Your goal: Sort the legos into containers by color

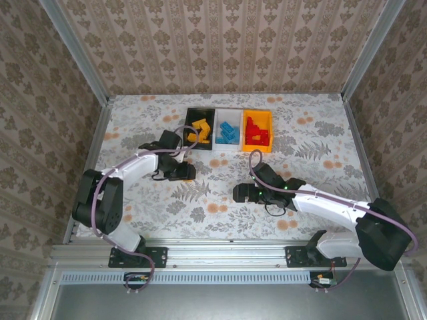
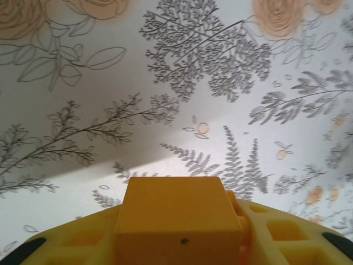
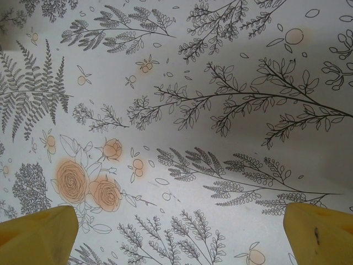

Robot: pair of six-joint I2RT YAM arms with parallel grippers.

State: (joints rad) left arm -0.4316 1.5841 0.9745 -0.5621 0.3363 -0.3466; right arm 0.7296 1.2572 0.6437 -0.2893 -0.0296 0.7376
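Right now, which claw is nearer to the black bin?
Left. The left claw, gripping a yellow lego, is just short of the black bin; the open right claw sits farther back, off to its right.

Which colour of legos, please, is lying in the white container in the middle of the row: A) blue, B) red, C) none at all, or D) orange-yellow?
A: the top view shows blue legos inside the white container, which sits between the black container and the orange-yellow container.

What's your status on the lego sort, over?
Left gripper shut on orange-yellow brick, short of black bin. Right gripper open, empty. Nothing in the way.
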